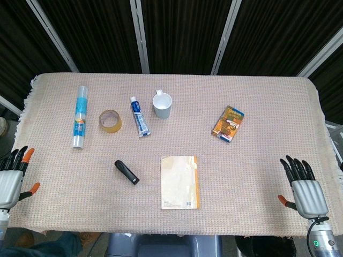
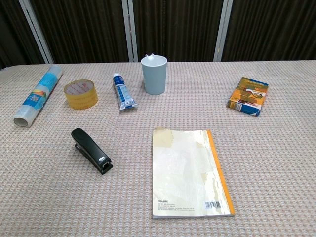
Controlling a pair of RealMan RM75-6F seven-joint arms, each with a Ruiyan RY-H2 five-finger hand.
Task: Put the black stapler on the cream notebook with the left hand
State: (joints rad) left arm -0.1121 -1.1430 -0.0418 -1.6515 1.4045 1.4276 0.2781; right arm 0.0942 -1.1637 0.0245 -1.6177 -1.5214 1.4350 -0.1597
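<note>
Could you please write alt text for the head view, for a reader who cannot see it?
A black stapler lies on a cloth-covered table just left of a cream notebook, untouched; the left hand and right hand hover open above the table's near corners. Behind lie a film roll, tape, tube, cup and small box.

The black stapler (image 2: 91,150) lies closed and flat on the cloth, angled with its rounded rear end away from the robot. Just to its right, apart from it, the cream notebook (image 2: 190,171) lies closed, its orange spine rightward.
</note>
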